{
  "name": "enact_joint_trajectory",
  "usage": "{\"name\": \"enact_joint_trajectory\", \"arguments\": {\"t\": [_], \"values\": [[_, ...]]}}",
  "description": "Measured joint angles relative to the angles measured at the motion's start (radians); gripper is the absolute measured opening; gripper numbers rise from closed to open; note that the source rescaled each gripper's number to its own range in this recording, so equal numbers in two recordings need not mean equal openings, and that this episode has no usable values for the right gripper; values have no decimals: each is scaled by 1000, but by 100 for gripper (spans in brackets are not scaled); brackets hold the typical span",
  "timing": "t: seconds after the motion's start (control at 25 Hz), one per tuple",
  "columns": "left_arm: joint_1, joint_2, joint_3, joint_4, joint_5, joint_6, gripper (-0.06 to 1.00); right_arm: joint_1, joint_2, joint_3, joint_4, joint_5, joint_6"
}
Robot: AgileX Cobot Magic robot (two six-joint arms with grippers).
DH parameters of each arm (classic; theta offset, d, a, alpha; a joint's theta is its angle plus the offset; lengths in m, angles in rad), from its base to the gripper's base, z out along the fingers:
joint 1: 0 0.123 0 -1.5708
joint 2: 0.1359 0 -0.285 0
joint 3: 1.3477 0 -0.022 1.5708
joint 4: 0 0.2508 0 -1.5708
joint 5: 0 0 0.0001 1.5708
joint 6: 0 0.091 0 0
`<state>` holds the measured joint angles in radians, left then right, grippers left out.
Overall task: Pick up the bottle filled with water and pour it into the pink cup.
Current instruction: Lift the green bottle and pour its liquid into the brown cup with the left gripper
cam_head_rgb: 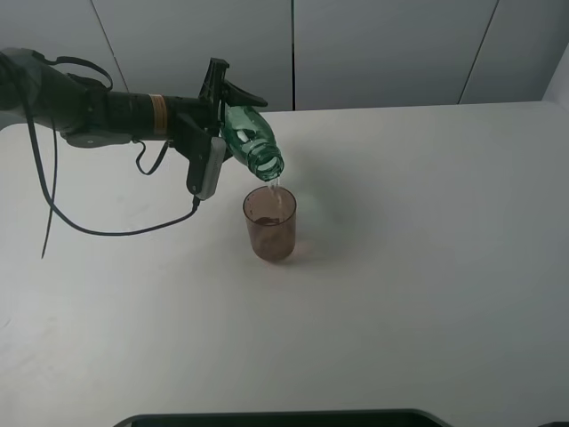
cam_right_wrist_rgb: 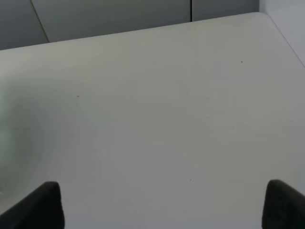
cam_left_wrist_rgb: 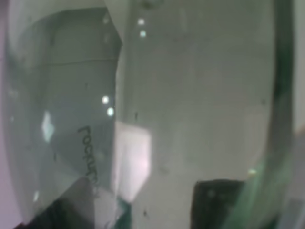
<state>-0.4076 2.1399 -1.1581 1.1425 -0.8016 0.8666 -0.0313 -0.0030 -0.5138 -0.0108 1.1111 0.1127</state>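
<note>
My left gripper [cam_head_rgb: 229,116] is shut on the green-tinted bottle [cam_head_rgb: 251,139] and holds it tilted, neck down to the right, above the pink cup [cam_head_rgb: 270,223]. A thin stream of water falls from the bottle mouth into the cup. The cup stands upright on the white table [cam_head_rgb: 427,267], with liquid in it. In the left wrist view the clear bottle wall [cam_left_wrist_rgb: 190,105] fills the frame. In the right wrist view only the two dark fingertips [cam_right_wrist_rgb: 40,205] of my right gripper [cam_right_wrist_rgb: 162,210] show, wide apart and empty over bare table. The right arm is out of the exterior view.
A black cable [cam_head_rgb: 98,227] hangs from the left arm and trails over the table's left side. A grey panelled wall [cam_head_rgb: 373,44] stands behind the table. A dark edge [cam_head_rgb: 276,418] runs along the table's front.
</note>
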Motion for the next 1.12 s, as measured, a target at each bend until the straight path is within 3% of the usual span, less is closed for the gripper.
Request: {"name": "enact_joint_trajectory", "arguments": {"t": [1.12], "values": [[0, 0, 0, -26, -8, 58, 2, 0, 0, 0, 0, 0, 0]]}}
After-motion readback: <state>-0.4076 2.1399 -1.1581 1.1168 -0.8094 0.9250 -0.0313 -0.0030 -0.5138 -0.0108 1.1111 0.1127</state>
